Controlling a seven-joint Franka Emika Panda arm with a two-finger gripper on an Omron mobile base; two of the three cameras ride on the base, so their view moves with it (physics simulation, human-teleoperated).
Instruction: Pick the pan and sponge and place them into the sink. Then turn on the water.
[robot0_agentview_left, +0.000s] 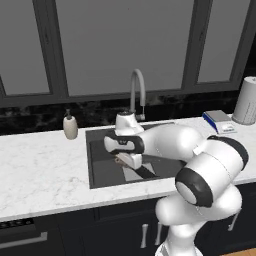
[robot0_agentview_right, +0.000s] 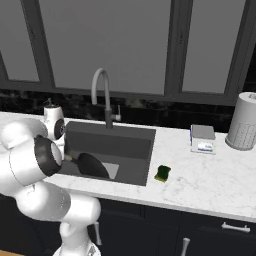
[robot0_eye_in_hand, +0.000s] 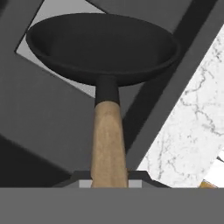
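Note:
My gripper (robot0_eye_in_hand: 109, 179) is shut on the light wooden handle of the black pan (robot0_eye_in_hand: 105, 48). The pan's bowl points away from the hand, over the pale drain plate. In the base views the hand (robot0_agentview_left: 124, 160) reaches down into the dark grey sink (robot0_agentview_left: 100, 175), and the pan (robot0_agentview_right: 93, 165) sits tilted low inside the basin; whether it touches the floor I cannot tell. The yellow and green sponge (robot0_agentview_right: 162, 173) lies on the marble counter just right of the sink (robot0_agentview_right: 135, 145). The grey gooseneck faucet (robot0_agentview_right: 104, 95) stands behind the basin with no stream of water.
A beige soap dispenser (robot0_agentview_left: 70, 126) stands left of the sink. A blue-and-white box (robot0_agentview_right: 202, 139) and a paper towel roll (robot0_agentview_right: 243, 128) sit at the far right of the counter. Dark windows run behind.

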